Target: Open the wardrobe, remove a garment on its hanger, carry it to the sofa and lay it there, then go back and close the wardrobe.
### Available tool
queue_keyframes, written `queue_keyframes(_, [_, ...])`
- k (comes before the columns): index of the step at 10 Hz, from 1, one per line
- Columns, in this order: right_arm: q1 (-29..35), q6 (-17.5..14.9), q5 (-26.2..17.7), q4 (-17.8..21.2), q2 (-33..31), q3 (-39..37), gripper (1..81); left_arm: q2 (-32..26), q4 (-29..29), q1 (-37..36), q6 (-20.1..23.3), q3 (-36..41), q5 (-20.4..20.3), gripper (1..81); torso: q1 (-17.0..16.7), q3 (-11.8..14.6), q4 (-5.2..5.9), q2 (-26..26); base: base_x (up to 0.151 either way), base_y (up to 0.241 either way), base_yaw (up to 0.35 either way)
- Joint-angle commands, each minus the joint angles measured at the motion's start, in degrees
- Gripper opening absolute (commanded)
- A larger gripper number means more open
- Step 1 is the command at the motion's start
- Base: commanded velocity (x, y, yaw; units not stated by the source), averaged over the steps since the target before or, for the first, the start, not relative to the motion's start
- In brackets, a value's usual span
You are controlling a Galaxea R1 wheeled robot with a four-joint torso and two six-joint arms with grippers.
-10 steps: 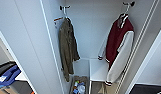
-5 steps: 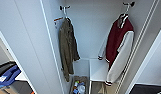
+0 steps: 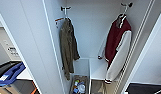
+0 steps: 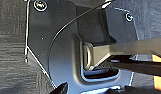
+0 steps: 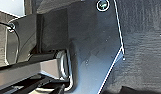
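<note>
The head camera's view has shifted slightly since the earlier frames, but the clothes sit as they were. Both arms' fingers are wide open. Inside the open wardrobe [image 3: 33, 37], the garment [image 3: 116, 47] hangs at the right on its hanger [image 3: 124, 11], well apart from the olive jacket [image 3: 68, 47]. A good reach would likely take the hanger hook, lifting upward before drawing outward.
</note>
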Motion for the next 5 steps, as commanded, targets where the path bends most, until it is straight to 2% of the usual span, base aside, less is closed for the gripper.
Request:
queue_keyframes(1, [1.5, -0.1, -3.6, -0.6, -0.2, -0.1, 81.1, -0.3, 0.4, -0.9, 0.4, 0.1, 2.9, 81.1, 0.0, 0.0, 0.00, 0.0, -0.077, 0.000, 0.000])
queue_keyframes(3, [3.1, 0.0, -3.8, -3.6, 0.4, -0.1, 81.1, -0.2, 0.5, -0.9, 0.4, 0.1, 3.0, 81.1, 0.0, 0.0, 0.00, 0.0, -0.074, 0.000, 0.000])
queue_keyframes(4, [4.7, -0.1, -5.4, -8.9, 0.9, -0.1, 81.1, -0.2, 0.5, -0.9, 0.4, 0.1, 3.0, 81.1, 0.0, 0.0, 0.00, 0.0, 0.000, 0.000, 0.000])
queue_keyframes(5, [6.7, 0.0, -8.4, -15.9, 1.6, 0.0, 81.1, -0.2, 0.5, -1.0, 0.4, 0.1, 2.9, 81.1, -0.1, 0.0, 0.00, -0.1, 0.000, 0.000, 0.000])
